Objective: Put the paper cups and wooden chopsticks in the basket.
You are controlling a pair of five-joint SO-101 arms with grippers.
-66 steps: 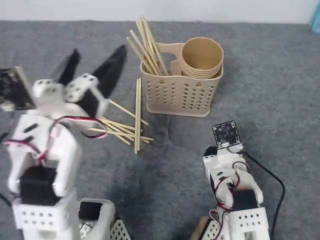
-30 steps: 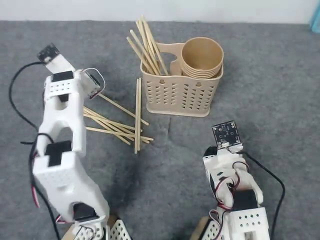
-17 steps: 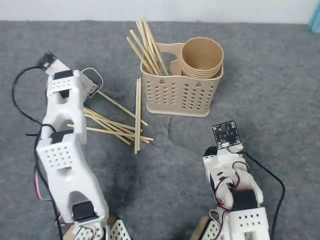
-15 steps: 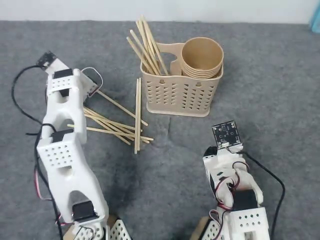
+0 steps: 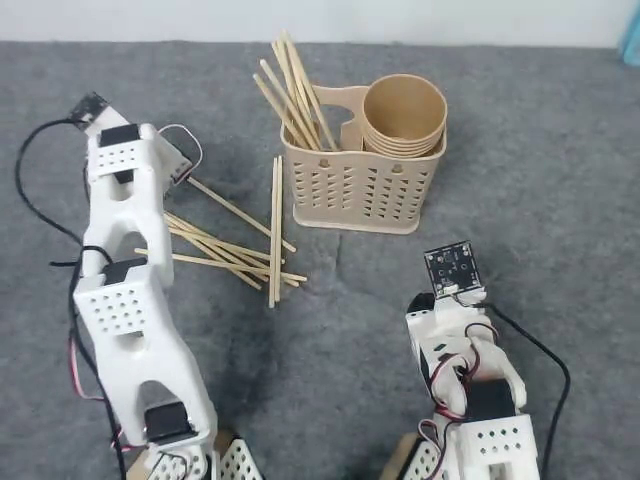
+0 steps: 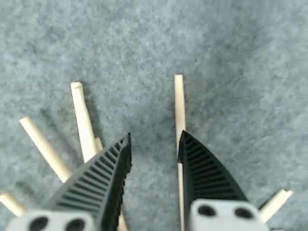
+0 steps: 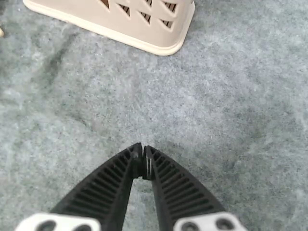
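basket [image 5: 362, 190]: stands at the far middle of the grey carpet [image 5: 560, 200], upright, with two compartments.
cups [image 5: 404, 115]: a nested stack sitting upright in the basket's right compartment, rims just above the wall.
sticks in basket [image 5: 295, 90]: a bunch leaning in the left compartment, their tops fanned out above the rim.
loose sticks [image 5: 230, 250]: scattered flat on the carpet between the left arm and the basket, crossing one another. A pair [image 5: 275, 230] lies straight, just beside the basket's left wall.
left arm [image 5: 120, 200]: stretched forward over the outer ends of the loose sticks.
left claw [image 6: 155, 137]: spread apart, pointing down at the carpet and gripping nothing. One stick [image 6: 179, 106] runs along by one finger, another [image 6: 82, 118] lies near the other finger, and bare carpet shows between the tips. From here I cannot tell whether the tips touch the carpet.
right arm [image 5: 460, 380]: folded back near the front edge, well apart from the loose sticks.
right claw [image 7: 143, 148]: clenched, tips pressed together with nothing between them, above bare carpet, with the basket's lower corner [image 7: 159, 33] ahead of it.
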